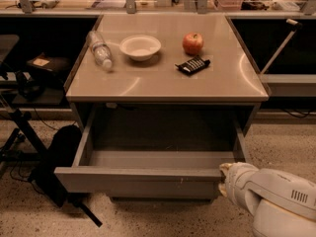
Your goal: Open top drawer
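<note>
The top drawer (140, 179) is a plain grey metal drawer, pulled far out from under the beige tabletop, and its inside looks empty. My gripper (223, 177) sits at the right end of the drawer's front panel, at the lower right of the camera view. The white arm casing (274, 201) behind it hides most of the gripper.
On the tabletop (163, 78) lie a plastic water bottle (100, 50), a white bowl (140, 47), a red apple (193, 43) and a dark snack packet (192, 65). A black bag (58, 162) and a stand's legs (19, 132) are on the floor at the left.
</note>
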{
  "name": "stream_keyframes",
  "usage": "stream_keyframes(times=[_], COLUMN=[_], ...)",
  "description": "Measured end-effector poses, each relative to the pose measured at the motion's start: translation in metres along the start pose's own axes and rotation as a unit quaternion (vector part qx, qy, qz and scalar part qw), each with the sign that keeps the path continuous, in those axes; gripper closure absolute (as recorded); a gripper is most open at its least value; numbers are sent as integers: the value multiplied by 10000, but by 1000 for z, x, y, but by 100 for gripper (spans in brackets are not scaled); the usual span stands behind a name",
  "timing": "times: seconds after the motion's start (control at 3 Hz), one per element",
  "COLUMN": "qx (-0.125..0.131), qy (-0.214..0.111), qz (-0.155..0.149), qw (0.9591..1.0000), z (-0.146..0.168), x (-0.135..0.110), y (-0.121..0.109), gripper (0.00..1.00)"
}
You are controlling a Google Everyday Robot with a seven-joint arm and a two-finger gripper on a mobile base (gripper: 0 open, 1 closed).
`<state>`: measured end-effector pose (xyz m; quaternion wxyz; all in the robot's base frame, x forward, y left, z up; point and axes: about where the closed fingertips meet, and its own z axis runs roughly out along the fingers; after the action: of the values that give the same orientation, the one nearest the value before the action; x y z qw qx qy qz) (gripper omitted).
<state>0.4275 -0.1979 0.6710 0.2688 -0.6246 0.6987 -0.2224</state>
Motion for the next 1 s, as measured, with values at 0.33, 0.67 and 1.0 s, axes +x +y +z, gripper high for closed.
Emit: stream_keyframes(times=[0.33,0.67,1.0], qx=[0,0,0], qy=[0,0,0], qz=[0,0,0], qw=[10000,10000,10000], z=[0,0,0], x=[0,0,0], y=[0,0,0], gripper=[58,35,12])
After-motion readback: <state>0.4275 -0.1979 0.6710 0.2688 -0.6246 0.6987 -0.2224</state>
